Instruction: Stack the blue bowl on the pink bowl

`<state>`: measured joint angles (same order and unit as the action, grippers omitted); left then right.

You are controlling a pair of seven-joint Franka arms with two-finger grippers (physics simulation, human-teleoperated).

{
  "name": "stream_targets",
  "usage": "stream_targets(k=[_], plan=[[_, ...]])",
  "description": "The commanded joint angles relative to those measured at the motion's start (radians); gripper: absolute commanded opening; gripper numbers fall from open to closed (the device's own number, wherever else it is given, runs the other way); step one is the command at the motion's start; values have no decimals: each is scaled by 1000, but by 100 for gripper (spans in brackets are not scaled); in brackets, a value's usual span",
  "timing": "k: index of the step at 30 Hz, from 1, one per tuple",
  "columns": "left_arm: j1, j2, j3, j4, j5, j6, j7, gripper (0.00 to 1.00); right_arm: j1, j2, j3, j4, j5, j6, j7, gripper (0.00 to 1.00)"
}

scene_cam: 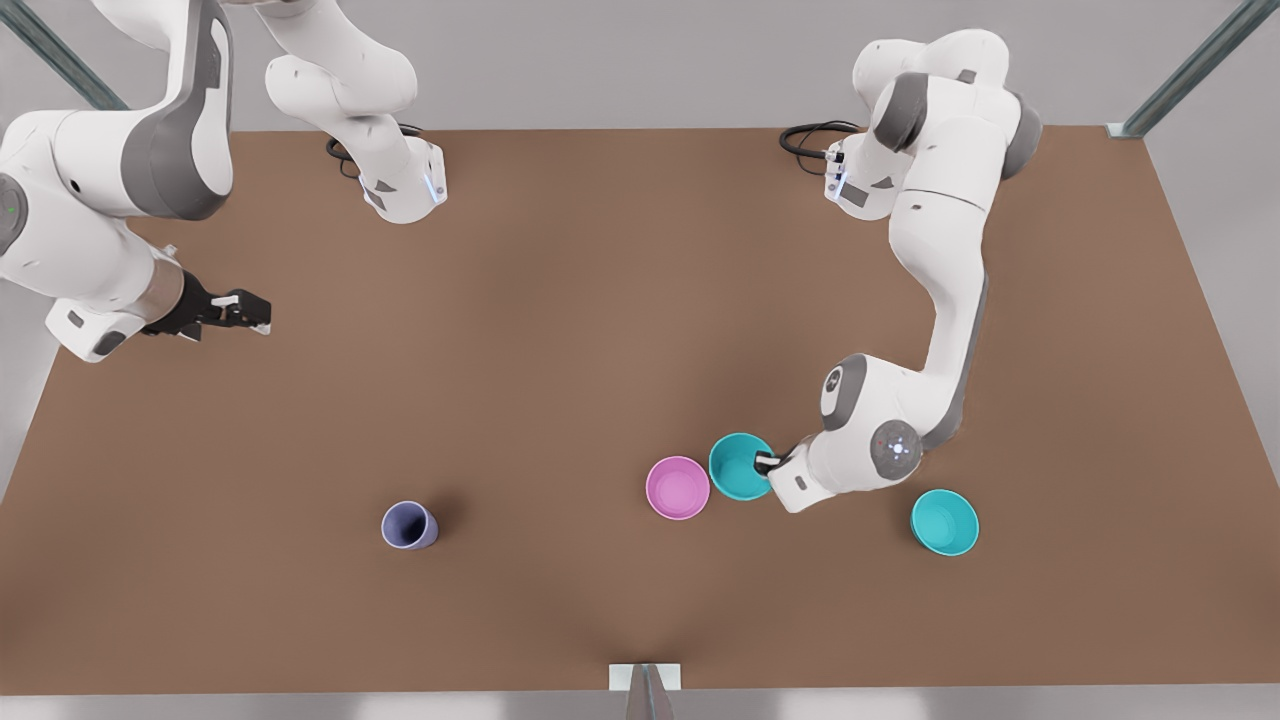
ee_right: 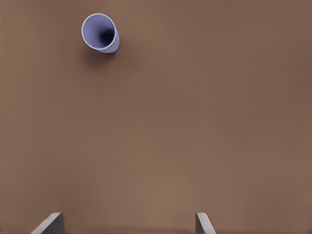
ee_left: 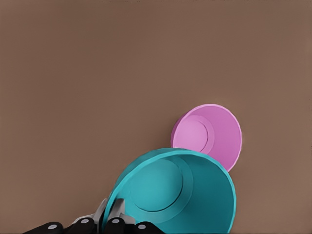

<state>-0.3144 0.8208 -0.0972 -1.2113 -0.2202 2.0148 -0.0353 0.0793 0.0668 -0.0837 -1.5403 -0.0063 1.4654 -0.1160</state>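
While pinching the blue bowl's (scene_cam: 741,466) rim at its four-o'clock edge in the left gripper (scene_cam: 770,463), carries it close by the pink bowl (scene_cam: 678,487), at that bowl's two o'clock, presumably for stacking; right gripper (scene_cam: 243,311) idles apart, fingers spread, empty.

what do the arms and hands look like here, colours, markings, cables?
Both arms have glossy white rounded shells with grey joint sections. A black cable loops at each base. The left hand is dark with pale fingers, behind a wrist cap with a glowing blue dot. The right hand is black with light grey fingers.
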Motion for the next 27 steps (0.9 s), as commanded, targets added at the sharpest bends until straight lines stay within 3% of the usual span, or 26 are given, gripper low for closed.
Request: stream_targets(k=[1,5,15,27], plan=[[-61,77,17,125,56,-68,-594,21,0,-1,-1,0,0,-2,-102,100],[-118,159,31,256,53,-62,-727,21,0,5,1,2,2,1,-100,100],[-107,166,27,242,-2,-137,-730,21,0,13,1,0,2,3,-102,100],[-115,178,21,243,-8,-70,-729,21,0,18,1,-3,3,3,-100,100]])
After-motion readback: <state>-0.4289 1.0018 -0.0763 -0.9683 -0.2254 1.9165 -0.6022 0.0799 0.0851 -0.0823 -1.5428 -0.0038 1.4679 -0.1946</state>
